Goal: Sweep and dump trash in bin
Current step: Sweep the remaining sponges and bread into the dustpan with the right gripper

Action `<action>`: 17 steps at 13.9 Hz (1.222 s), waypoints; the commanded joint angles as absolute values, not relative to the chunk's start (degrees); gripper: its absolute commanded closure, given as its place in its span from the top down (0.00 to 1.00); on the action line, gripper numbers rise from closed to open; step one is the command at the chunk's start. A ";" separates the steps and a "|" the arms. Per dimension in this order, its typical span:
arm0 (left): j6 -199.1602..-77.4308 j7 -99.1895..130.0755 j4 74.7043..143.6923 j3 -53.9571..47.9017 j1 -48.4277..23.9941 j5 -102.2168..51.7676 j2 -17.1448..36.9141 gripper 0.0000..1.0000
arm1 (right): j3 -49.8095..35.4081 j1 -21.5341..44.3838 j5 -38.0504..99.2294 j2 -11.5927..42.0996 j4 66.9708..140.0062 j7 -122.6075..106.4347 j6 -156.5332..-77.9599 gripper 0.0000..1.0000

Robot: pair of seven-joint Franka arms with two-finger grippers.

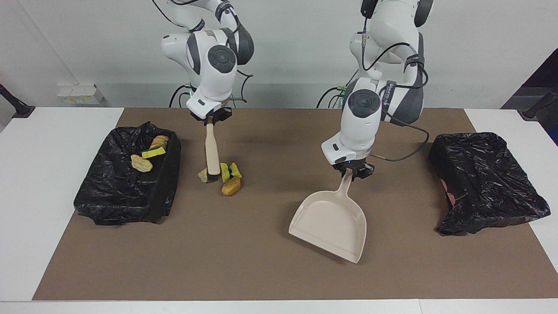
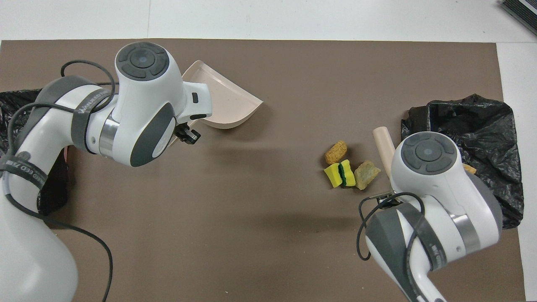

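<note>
Presently catalogued, on brown mat (image 1: 244,270) over white table (image 1: 39,174):

Left gripper (image 1: 351,171): clamped on end of dustpan handle, raised over middle of mat toward left arm's end. Hidden under the arm's own wrist in overhead view.

Dustpan (image 1: 331,224) (image 2: 226,100): beige, held by handle, pan tilted and turned askew, mouth pointing away from robots. Whether its lip touches the mat cannot be told.

Right gripper (image 1: 212,118): closed on top of brush handle, up over mat beside the loose trash. Hidden under its wrist in overhead view.

Brush (image 1: 212,152) (image 2: 382,140): pale wooden handle, hanging near upright, dark head down at the loose trash (contact looks likely in facing view, not certain).

Trash, loose (image 1: 223,175) (image 2: 346,167): small cluster on mat, between dustpan and filled bin, close to the bin. Pale rocky lump (image 2: 366,174), yellow-green sponge piece (image 2: 339,174), orange-brown nugget (image 1: 231,186) (image 2: 335,152), all touching or just beside one another.

Bin, black-bag lined (image 1: 117,196) (image 2: 482,117): at right arm's end of table. Holds several pieces (image 1: 149,157) already (one sponge piece, orange-brown nuggets). Partly covered by right arm in overhead view.

Second bin, black-bag lined (image 1: 484,183) (image 2: 16,105): at left arm's end, well apart from the trash. Contents not discernible.
</note>
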State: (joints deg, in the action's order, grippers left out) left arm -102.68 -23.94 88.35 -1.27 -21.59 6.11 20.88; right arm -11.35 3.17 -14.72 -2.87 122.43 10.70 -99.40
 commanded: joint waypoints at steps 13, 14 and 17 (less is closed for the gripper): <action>-116.69 -48.96 115.81 -2.11 -30.85 8.88 5.81 0.00 | -12.83 12.56 6.83 5.89 125.95 16.88 -114.25 0.00; -117.85 -48.96 117.41 -2.11 -32.33 8.88 4.93 0.00 | -12.83 13.96 9.81 5.98 125.86 16.96 -115.30 0.00; -120.75 -48.96 119.35 -2.11 -33.75 8.96 4.92 0.00 | -12.83 14.68 17.10 6.85 124.99 16.53 -118.64 0.00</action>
State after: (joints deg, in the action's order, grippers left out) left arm -117.59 -48.72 115.08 -2.73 -32.12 7.78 7.02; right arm -12.59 14.75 11.91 4.93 126.44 17.88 -116.53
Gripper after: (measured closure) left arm 0.687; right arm 0.736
